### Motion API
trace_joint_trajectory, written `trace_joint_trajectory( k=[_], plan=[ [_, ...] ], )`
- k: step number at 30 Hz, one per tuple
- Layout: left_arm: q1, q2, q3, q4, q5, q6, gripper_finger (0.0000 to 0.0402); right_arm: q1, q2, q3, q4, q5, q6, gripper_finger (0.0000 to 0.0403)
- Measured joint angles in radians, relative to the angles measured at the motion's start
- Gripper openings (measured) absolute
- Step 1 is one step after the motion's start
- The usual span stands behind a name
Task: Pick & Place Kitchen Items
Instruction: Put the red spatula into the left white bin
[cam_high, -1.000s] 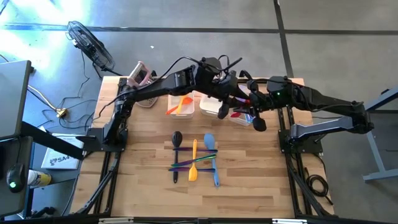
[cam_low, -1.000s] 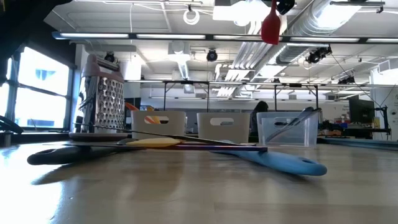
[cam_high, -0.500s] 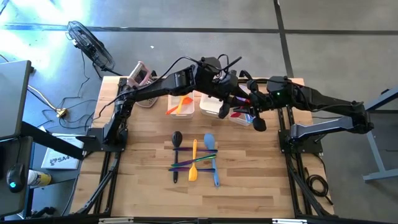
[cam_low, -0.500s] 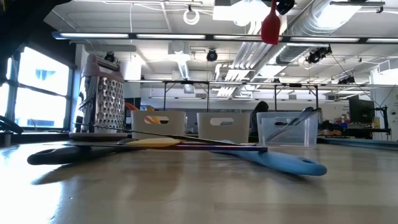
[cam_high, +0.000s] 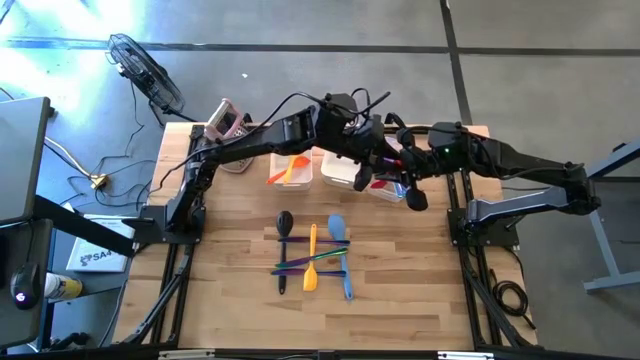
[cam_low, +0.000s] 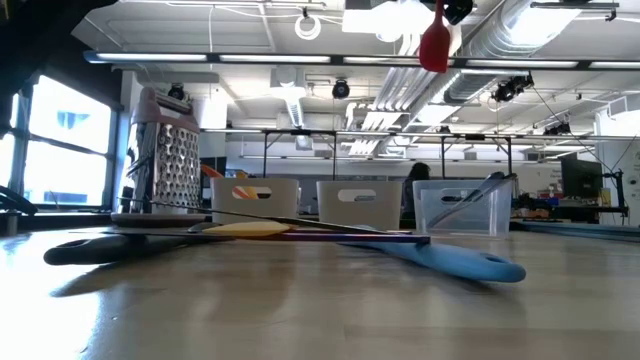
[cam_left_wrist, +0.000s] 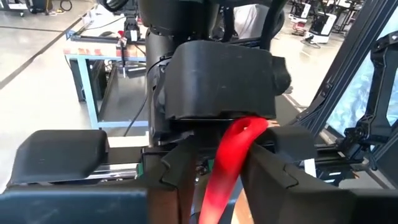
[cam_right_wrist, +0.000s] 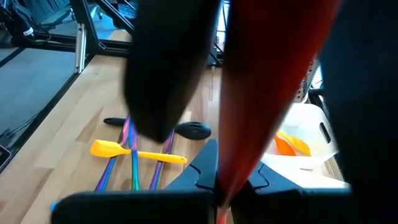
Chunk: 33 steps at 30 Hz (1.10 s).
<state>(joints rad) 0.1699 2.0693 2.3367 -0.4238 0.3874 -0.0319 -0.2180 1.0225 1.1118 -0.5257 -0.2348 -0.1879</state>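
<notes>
A red utensil (cam_low: 435, 45) hangs high above the table's far middle, over the bins, broad end down. My right gripper (cam_right_wrist: 233, 177) is shut on it, reaching in from the table's right (cam_high: 400, 168). My left gripper (cam_left_wrist: 227, 158) faces it from the left (cam_high: 368, 165), open, one finger close on each side of the red utensil (cam_left_wrist: 231, 158). Several more kitchen items (cam_high: 315, 255) lie crossed in a pile on the table's middle: a black spoon (cam_high: 285, 222), a blue spatula (cam_low: 450, 258), a yellow spatula (cam_right_wrist: 137, 152), and purple and green ones. My right gripper pinches the red utensil's slim handle (cam_right_wrist: 227, 168) between its two fingers, coming nearly level from the table's right. The utensil is lifted clear and hangs with its broad end (cam_low: 435, 50) downward. My left gripper: whether its fingers (cam_left_wrist: 273, 162) touch the red utensil, I cannot tell.
Three bins stand along the far edge: the left one (cam_low: 255, 200) holds orange pieces, the middle one (cam_low: 360, 200) is next to it, and the right one (cam_low: 460, 205) holds a grey-blue utensil. A metal grater (cam_low: 165, 150) with a pink handle stands at the far left.
</notes>
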Motion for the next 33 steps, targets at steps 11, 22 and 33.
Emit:
trace_joint_trajectory(
  k=[11,22,33],
  plan=[
    [0.000,0.000,0.000,0.000,-0.005,0.034,0.0026,0.000,0.000,0.000,0.001,0.000,0.003,0.0023],
    [0.000,0.000,0.000,-0.028,-0.015,0.033,0.0026,0.000,0.000,0.000,-0.017,0.055,-0.002,0.0094],
    [0.001,-0.001,0.000,-0.064,-0.065,0.054,0.0026,0.000,-0.052,0.000,-0.026,0.117,0.000,0.0216]
  ],
)
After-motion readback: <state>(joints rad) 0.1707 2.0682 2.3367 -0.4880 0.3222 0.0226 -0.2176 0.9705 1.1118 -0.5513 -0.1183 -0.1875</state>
